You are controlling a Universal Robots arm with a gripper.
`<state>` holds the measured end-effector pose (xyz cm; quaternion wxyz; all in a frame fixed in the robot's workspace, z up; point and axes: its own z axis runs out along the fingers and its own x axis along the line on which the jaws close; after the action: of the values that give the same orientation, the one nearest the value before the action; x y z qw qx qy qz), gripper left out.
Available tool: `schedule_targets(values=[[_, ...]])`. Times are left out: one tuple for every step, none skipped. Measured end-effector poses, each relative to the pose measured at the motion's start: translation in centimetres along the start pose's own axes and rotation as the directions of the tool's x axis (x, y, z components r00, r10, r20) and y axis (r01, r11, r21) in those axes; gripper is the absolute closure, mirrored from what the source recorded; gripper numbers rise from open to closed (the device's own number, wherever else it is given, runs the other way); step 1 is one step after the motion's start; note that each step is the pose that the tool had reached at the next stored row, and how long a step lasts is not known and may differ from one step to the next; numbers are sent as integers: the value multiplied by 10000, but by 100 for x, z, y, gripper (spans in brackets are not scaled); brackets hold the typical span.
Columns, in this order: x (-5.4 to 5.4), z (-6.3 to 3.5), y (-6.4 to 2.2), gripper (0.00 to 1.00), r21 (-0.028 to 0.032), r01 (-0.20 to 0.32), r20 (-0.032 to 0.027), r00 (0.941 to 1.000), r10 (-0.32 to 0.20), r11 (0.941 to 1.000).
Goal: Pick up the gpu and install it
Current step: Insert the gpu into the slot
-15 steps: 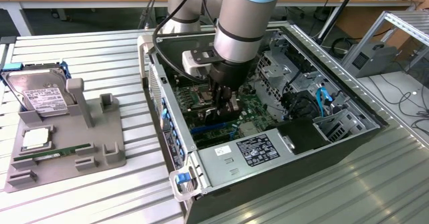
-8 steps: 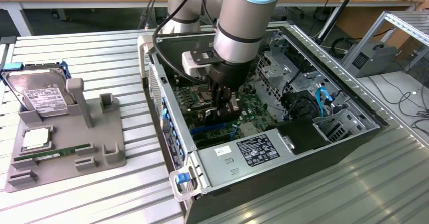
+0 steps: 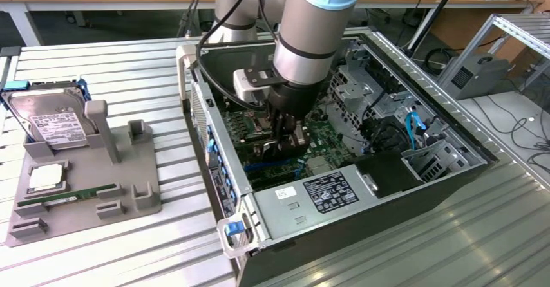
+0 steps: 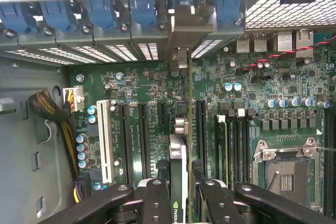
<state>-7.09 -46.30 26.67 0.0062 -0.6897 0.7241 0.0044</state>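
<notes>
You see the gripper [image 4: 178,195] deep inside the open computer case [image 3: 429,171], its fingers [image 4: 157,203] clamped on the gpu [image 4: 177,182]. The card stands on edge over the motherboard [image 4: 142,93], its bracket [image 4: 181,35] at the case's rear slot wall. The hard drive [image 3: 51,123] rests in the grey holder [image 3: 86,197] near the worktop's edge.

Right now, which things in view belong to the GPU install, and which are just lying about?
Part of the job:
- gpu, held edge-on above the motherboard slots
- hand, shut on the card
- computer case, open, with the motherboard inside

Lying about:
- hard drive, standing in the grey holder
- memory stick, lying in that holder
</notes>
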Motion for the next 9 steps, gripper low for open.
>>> schedule_targets(values=[[0, 8, 0, 73, 2, 0, 5, 10000, 0, 10000], [1, 9, 0, 73, 1, 0, 2, 10000, 0, 10000], [1, 9, 0, 73, 0, 0, 1, 10000, 0, 10000], [2, 9, 0, 73, 0, 0, 6, 10000, 0, 10000], [2, 10, 0, 73, 0, 0, 14, 10000, 0, 10000], [2, 10, 0, 73, 0, 0, 16, 10000, 0, 10000], [2, 10, 0, 73, 0, 0, 17, 10000, 0, 10000], [2, 10, 0, 73, 0, 0, 17, 10000, 0, 10000], [2, 10, 0, 73, -1, 0, 16, 10000, 0, 10000]])
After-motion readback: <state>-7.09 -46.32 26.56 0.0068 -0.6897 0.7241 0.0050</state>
